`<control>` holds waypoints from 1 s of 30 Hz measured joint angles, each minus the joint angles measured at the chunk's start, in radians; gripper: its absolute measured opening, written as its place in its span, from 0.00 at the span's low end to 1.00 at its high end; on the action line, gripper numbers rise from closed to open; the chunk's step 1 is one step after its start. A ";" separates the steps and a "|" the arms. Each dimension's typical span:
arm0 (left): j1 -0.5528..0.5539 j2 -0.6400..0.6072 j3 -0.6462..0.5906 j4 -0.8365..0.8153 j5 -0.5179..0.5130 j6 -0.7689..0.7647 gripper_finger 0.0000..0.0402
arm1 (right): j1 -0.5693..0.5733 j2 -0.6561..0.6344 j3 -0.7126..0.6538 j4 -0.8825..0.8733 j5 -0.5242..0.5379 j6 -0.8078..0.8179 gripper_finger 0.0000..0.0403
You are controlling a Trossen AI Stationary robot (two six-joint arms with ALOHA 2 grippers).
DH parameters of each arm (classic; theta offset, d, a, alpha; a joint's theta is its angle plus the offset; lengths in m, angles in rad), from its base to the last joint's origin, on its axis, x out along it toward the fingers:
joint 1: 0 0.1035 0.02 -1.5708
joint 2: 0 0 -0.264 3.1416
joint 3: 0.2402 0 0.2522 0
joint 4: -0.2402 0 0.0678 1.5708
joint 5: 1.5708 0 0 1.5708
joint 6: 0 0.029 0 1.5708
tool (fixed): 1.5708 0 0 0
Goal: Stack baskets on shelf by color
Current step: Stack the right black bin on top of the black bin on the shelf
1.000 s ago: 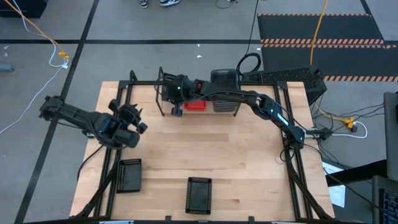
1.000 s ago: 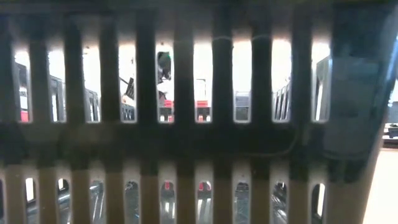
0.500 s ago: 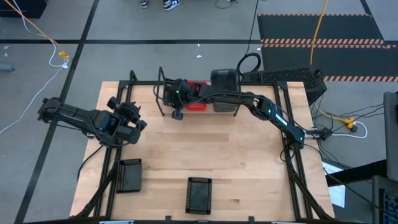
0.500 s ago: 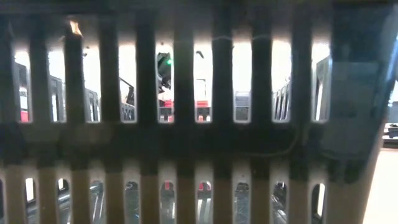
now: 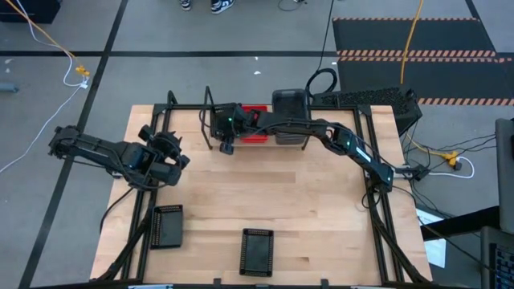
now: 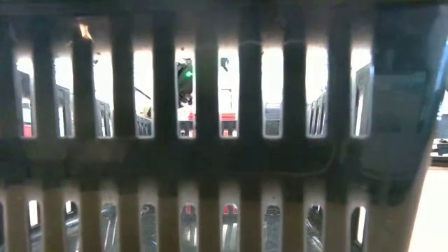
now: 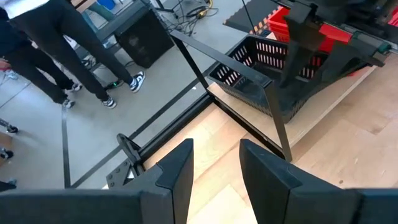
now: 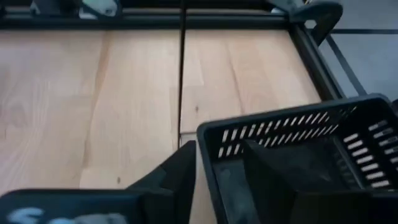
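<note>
The shelf (image 5: 207,112) stands at the table's far edge. On it sit a black basket (image 8: 298,143) at the left end, red baskets (image 5: 255,135) in the middle and grey baskets (image 5: 289,108) at the right. My right gripper (image 8: 217,174) is open over the black basket, one finger outside its near short wall (image 8: 208,146) and one inside. Two more black baskets (image 5: 167,226) (image 5: 257,251) lie on the near half of the table. My left gripper (image 7: 214,168) hovers open and holding nothing over the table's left side. My right gripper straddles the black basket's short wall (image 8: 208,155) from above. A gap shows between the wall and the inner finger (image 8: 267,174). I cannot tell whether the outer finger (image 8: 180,171) touches the wall. The basket rests on the shelf.
Black frame rails (image 5: 384,217) run along both sides of the table. The nearest black basket (image 6: 210,140) stands right in front of the low camera and blocks most of that view. People's legs (image 7: 68,56) show beyond the far left corner. Bare wood lies mid-table.
My right gripper has moved down a little at the shelf's left end, and the black basket has stayed on the shelf. My left gripper has stayed still.
</note>
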 joint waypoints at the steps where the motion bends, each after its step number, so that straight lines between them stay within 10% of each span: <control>1: 0.000 0.000 0.000 0.000 0.000 0.000 0.33 | -0.001 0.000 0.000 0.012 0.000 0.008 0.33; 18: -0.004 -0.002 0.000 -0.002 0.088 -0.001 0.33 | 0.074 -0.171 -0.030 -0.153 -0.003 -0.074 0.35; 30: -0.043 0.007 -0.001 0.145 0.111 0.093 0.33 | 0.308 -0.629 -0.821 0.257 0.010 0.097 0.35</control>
